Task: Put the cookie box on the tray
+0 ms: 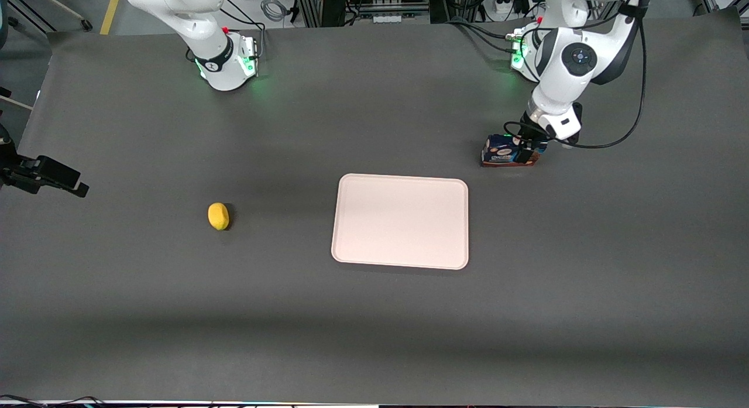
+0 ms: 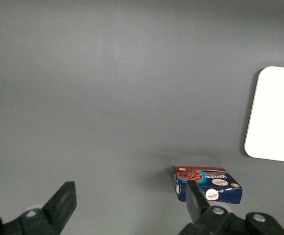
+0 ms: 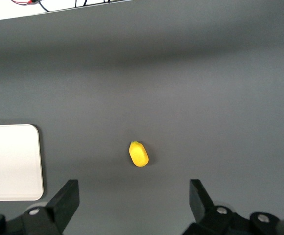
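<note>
The cookie box [image 1: 501,150] is a dark blue carton with a cookie picture, lying flat on the grey table toward the working arm's end. It lies farther from the front camera than the tray [image 1: 401,220], a large pale pinkish-white tray with nothing on it. My left gripper [image 1: 529,150] hangs above the table at the box's end nearest the working arm's base. In the left wrist view the gripper [image 2: 130,203] is open. The cookie box [image 2: 205,182] lies outside the gap, beside one finger [image 2: 196,198] that covers a corner of it. The tray [image 2: 276,115] shows partly.
A small yellow lump [image 1: 218,215] lies on the table toward the parked arm's end, level with the tray; it also shows as the yellow lump [image 3: 139,154] beside the tray [image 3: 10,161] in the right wrist view. A dark clamp [image 1: 44,175] juts in at that table edge.
</note>
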